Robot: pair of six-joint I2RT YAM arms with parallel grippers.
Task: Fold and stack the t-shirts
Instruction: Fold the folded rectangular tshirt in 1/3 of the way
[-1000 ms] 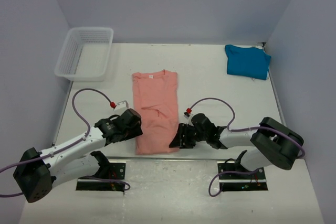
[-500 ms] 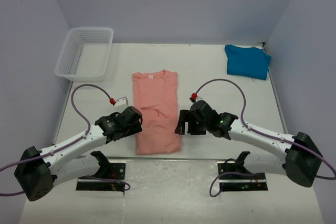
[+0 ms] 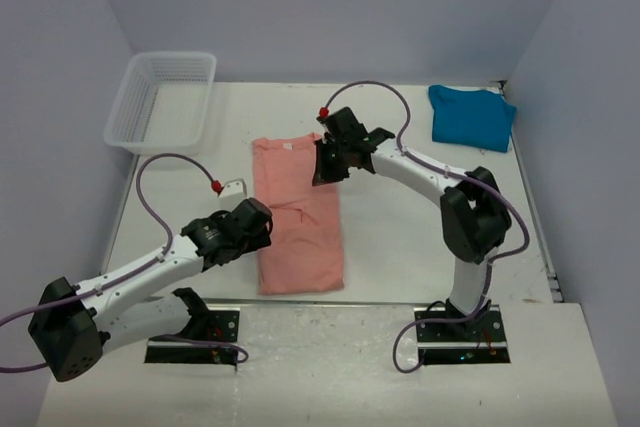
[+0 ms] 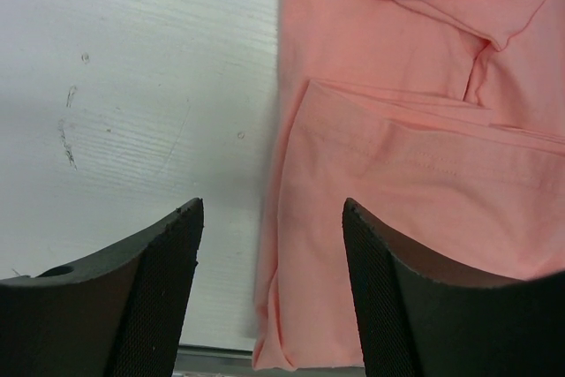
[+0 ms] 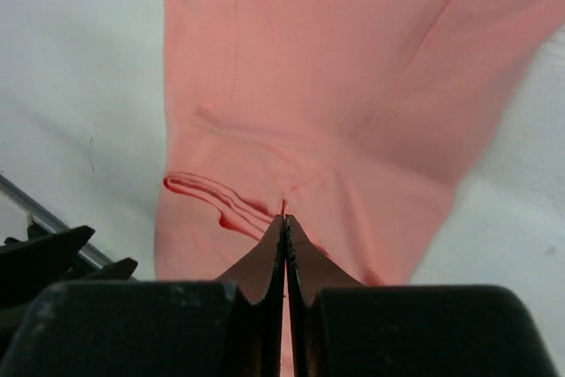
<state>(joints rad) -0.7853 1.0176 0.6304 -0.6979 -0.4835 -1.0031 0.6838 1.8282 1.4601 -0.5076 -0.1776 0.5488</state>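
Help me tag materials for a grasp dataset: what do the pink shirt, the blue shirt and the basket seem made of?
Pink shirt: soft matte cloth, probably cotton jersey; it creases and shows stitched hems. Blue shirt: likely similar matte cloth, lying in soft folds. Basket: white, faintly glossy, seemingly plastic, with stiff open mesh walls.

- A salmon-pink cloth t-shirt point(image 5: 335, 68) lies across the middle of the view, on a white table point(image 5: 79, 68) that shows on both sides.
- The black two-finger right gripper point(image 5: 284, 222) is pressed shut, and the cloth's creases converge at its tips.
- Layered folded edges show just left of the tips.
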